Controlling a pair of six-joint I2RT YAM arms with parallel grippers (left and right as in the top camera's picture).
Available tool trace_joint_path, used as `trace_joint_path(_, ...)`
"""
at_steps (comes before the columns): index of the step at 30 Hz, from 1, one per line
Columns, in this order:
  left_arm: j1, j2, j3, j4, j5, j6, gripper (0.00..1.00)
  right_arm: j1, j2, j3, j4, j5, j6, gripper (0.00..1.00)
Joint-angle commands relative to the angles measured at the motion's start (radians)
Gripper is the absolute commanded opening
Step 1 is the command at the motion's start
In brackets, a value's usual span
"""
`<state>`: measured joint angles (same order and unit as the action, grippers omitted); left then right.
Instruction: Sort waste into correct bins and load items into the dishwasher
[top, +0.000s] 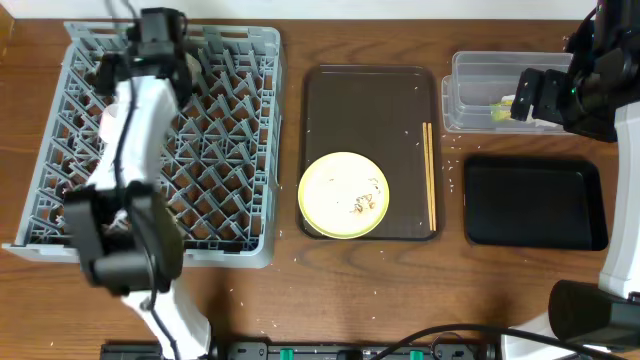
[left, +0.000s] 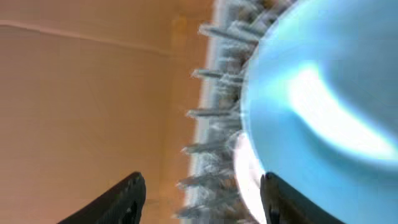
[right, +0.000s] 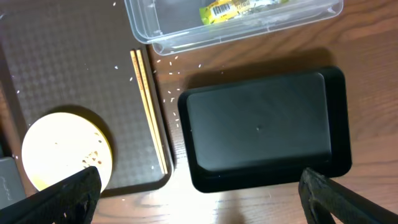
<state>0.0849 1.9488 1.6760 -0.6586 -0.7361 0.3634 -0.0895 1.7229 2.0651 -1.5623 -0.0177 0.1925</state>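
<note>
The grey dishwasher rack (top: 225, 150) fills the left of the table, and my left arm reaches over its far edge. In the left wrist view a light blue bowl (left: 323, 93) stands among the rack pegs (left: 208, 112), with a white rim (left: 247, 168) beside it. My left gripper (left: 202, 199) is open, its right finger in front of the bowl's edge and pegs and the white rim in the gap. My right gripper (right: 202, 199) hangs wide open and empty over the black tray (right: 261, 130). The clear tub (right: 236, 31) holds a yellow-green wrapper (right: 233, 9). The pale yellow plate (top: 343, 195) carries crumbs (right: 93, 155).
The plate sits on a dark brown serving tray (top: 370, 110), with wooden chopsticks (top: 430, 175) along its right side. Loose crumbs (right: 168, 93) dot the wood between the trays. The right arm's base stands at the table's near right corner.
</note>
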Motion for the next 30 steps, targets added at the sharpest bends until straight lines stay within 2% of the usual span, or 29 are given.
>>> trace_joint_path(1, 0.051, -0.109, 0.012, -0.040, 0.416, -0.167, 0.61, -0.001, -0.023, 0.001, -0.001, 0.006, -0.014, 0.99)
trace_joint_path(5, 0.064, -0.146, 0.012, -0.029, 0.563, -0.167, 0.60, -0.001, -0.023, 0.001, -0.001, 0.006, -0.014, 0.99)
trace_joint_path(10, 0.060, -0.128, 0.012, -0.021, 0.871, -0.167, 0.60, -0.001, -0.023, 0.001, -0.001, 0.006, -0.014, 0.99)
trace_joint_path(12, 0.057, -0.110, 0.012, -0.022, 0.922, -0.167, 0.59, -0.001, -0.023, 0.001, -0.001, 0.006, -0.014, 0.99)
trace_joint_path(24, 0.058, 0.012, 0.011, -0.021, 0.861, -0.139, 0.54, -0.001, -0.023, 0.001, -0.001, 0.006, -0.014, 0.99)
trace_joint_path(30, 0.058, 0.066, 0.011, -0.019, 0.704, -0.137, 0.52, -0.001, -0.023, 0.001, -0.001, 0.006, -0.014, 0.99)
